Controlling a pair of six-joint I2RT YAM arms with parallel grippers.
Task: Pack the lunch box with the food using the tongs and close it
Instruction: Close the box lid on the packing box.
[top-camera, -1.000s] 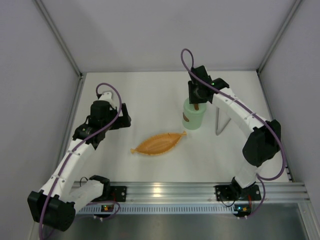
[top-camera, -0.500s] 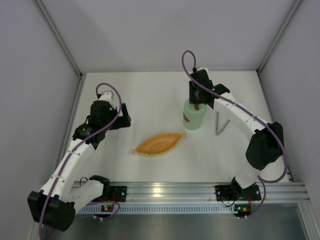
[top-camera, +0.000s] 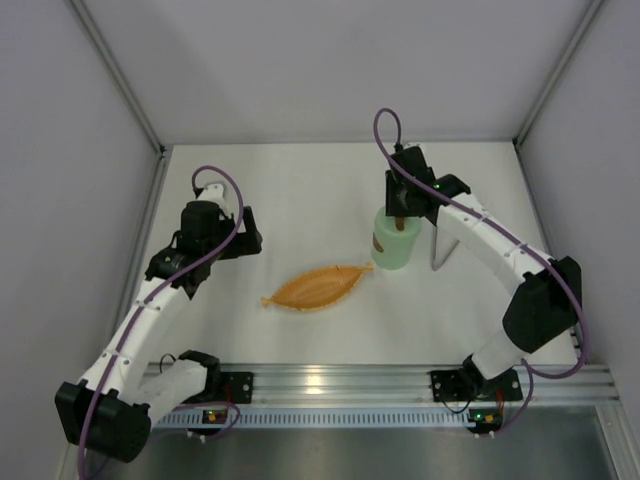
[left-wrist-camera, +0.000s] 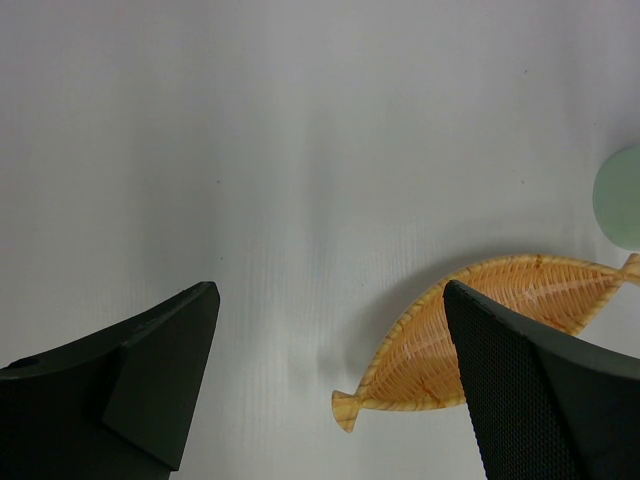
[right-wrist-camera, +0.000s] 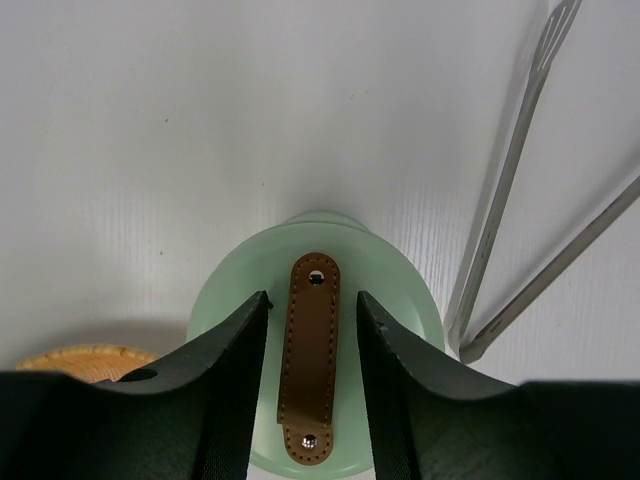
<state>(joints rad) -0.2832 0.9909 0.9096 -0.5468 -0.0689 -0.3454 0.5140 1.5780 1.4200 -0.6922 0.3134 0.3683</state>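
The mint-green lunch box (top-camera: 393, 248) stands upright right of centre with its lid (right-wrist-camera: 395, 290) on. My right gripper (right-wrist-camera: 312, 300) presses on the lid, open. Its fingers straddle the brown handle (right-wrist-camera: 310, 360) with a narrow gap on each side. The pale tongs (top-camera: 441, 244) lie flat on the table just right of the box, also seen as tongs (right-wrist-camera: 505, 200) in the right wrist view. No food shows in any view. My left gripper (left-wrist-camera: 330, 290) stays at the left, open and holding nothing.
An orange leaf-shaped woven dish (top-camera: 318, 286) lies in the middle, its tip beside the lunch box base; dish (left-wrist-camera: 500, 320) looks bare inside. White walls close in the table on three sides.
The right gripper's jaws have spread off the lid's handle. The right arm and the lunch box have shifted slightly right and nearer. The left arm is still.
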